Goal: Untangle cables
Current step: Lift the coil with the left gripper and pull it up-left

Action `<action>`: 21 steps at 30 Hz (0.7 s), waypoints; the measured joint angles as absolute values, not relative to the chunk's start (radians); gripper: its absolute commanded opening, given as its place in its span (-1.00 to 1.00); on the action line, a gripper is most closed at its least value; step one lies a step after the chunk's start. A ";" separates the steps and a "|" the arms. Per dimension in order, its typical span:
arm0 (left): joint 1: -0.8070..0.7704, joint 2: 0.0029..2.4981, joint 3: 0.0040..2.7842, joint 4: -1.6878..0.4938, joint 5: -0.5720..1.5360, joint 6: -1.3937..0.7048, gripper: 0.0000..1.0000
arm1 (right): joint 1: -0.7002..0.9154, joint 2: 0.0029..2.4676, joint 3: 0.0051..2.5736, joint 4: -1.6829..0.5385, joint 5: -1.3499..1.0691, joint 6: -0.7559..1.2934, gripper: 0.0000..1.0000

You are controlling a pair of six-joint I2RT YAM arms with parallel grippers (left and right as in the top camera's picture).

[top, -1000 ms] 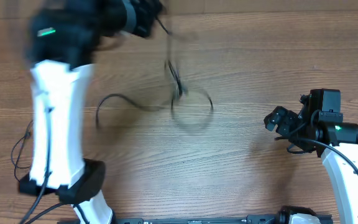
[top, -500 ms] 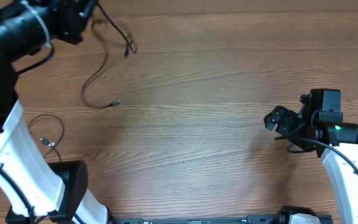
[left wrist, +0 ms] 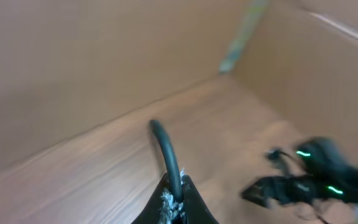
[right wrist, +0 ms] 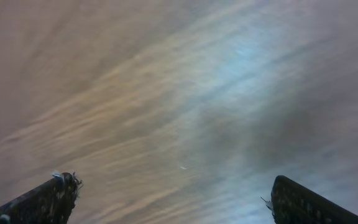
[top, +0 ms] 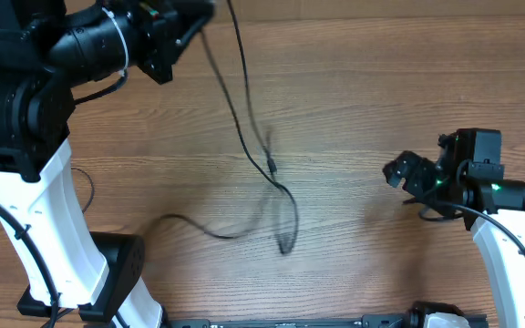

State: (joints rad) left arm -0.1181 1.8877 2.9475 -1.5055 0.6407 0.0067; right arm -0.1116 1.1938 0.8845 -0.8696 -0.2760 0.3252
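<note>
**Hanging cables, pinched high by the left gripper**

Dangling in thin black strands, the cables [top: 242,128] run down the overhead view and end in a narrow loop [top: 285,232] near the middle of the counter [top: 381,82]. Motion blur hides whether the loop touches the wood or hangs just above it. A small plug end shows on the strands a little above the loop. From the loop's lower end another strand trails off to its left in a shallow curve, low on the counter.

Far up and to the left of the loop, the left gripper [top: 197,18] holds the top of the strands, raised well off the counter. In the left wrist view its jaws [left wrist: 174,202] are closed tight on one black cable [left wrist: 165,152], which arches up out of the tips. The left arm [top: 62,210] stands to the loop's left, its white upright over a black base.

Well to the right of the loop and apart from every strand, the right gripper [top: 399,171] sits at the end of the right arm [top: 504,237]. Its jaws are spread wide with nothing in them; the right wrist view [right wrist: 174,182] shows only blurred wood grain between the two tips.
</note>
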 measured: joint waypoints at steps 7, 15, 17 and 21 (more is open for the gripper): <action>-0.118 1.888 2.940 -1.511 0.599 0.001 -0.92 | -0.089 1.194 0.884 -0.594 -0.696 0.284 0.77; -0.150 1.888 2.940 -1.518 0.556 0.037 -0.92 | 0.035 1.194 0.884 -0.550 -0.789 0.288 0.74; -0.149 1.888 2.939 -1.537 0.456 0.035 -0.92 | 0.038 1.194 0.884 -0.579 -0.761 0.287 0.74; -0.120 1.888 2.938 -1.588 0.152 -0.003 -0.92 | 0.038 1.194 0.884 -0.656 -0.669 0.288 0.74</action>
